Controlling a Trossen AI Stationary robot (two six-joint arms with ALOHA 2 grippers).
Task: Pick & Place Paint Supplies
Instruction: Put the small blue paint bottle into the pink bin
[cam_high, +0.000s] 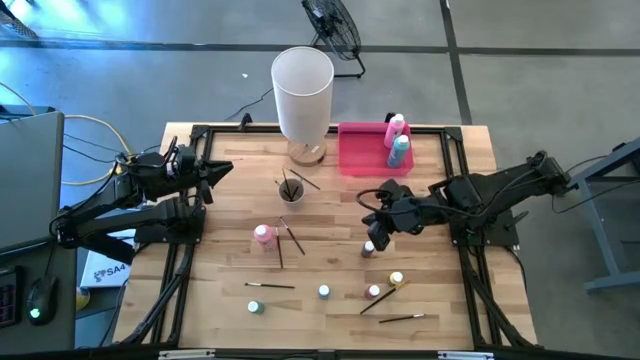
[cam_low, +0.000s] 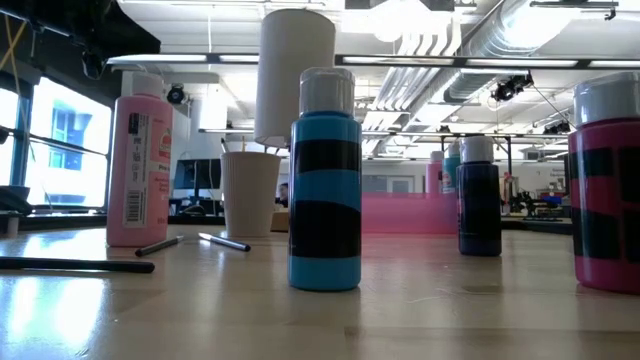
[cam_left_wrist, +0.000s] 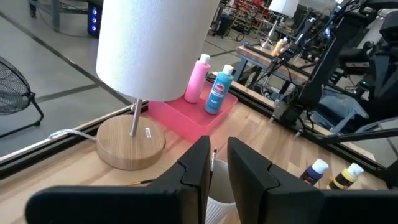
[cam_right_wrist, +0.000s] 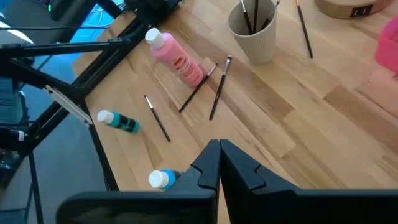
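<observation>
A pink bottle (cam_high: 397, 125) and a teal bottle (cam_high: 400, 150) stand in the pink tray (cam_high: 362, 150). Another pink bottle (cam_high: 263, 235) stands mid-table. Tiny bottles stand on the near half: teal (cam_high: 255, 307), blue (cam_high: 324, 292), pink (cam_high: 374, 292), yellow (cam_high: 397, 279) and a dark one (cam_high: 369, 247). Thin brushes (cam_high: 291, 236) lie flat on the wood, and more stick up out of a cup (cam_high: 291, 188). My right gripper (cam_high: 378, 232) hangs shut and empty (cam_right_wrist: 219, 146) high above the dark bottle. My left gripper (cam_high: 225, 170) waits at the left edge with a narrow gap (cam_left_wrist: 219, 163).
A white-shaded lamp (cam_high: 302, 85) on a round wooden base (cam_high: 308, 152) stands at the far edge beside the tray. A black frame rail (cam_high: 190, 250) runs along both sides of the table. Bare wood lies between the cup and the tray.
</observation>
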